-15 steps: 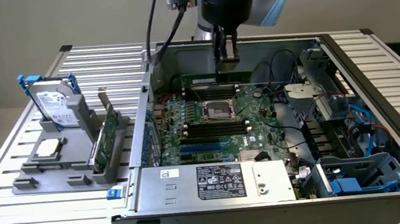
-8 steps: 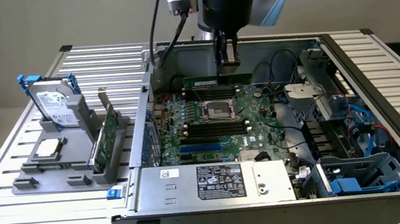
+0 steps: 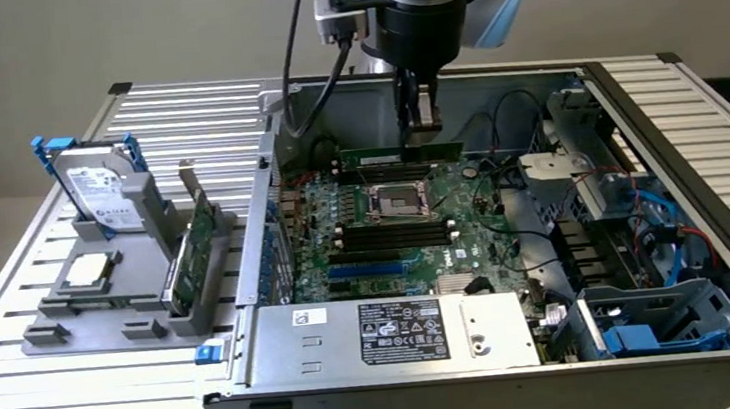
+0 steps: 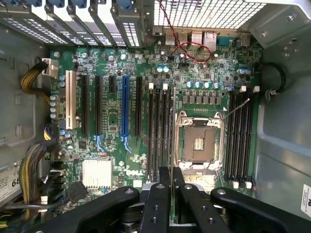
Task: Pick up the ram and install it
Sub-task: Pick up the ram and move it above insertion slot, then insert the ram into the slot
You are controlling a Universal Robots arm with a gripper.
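The pincer (image 3: 421,124) pinched the ram (image 3: 400,151) by its upper edge, holding it level just above the motherboard (image 3: 394,227) inside the open computer case (image 3: 491,393). On the surface (image 3: 168,113), a grey rack (image 3: 95,326) held a hard drive (image 3: 99,195) and an expansion card (image 3: 196,256).

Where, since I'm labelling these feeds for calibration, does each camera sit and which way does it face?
Exterior view: off the arm, above and outside the open computer case, looking down into it; the arm and its claw, gripping the ram, show.
Wrist view: on the wrist, facing the motherboard squarely past the claw; its black fingers show.
Shared: the claw, the motherboard and the CPU socket.
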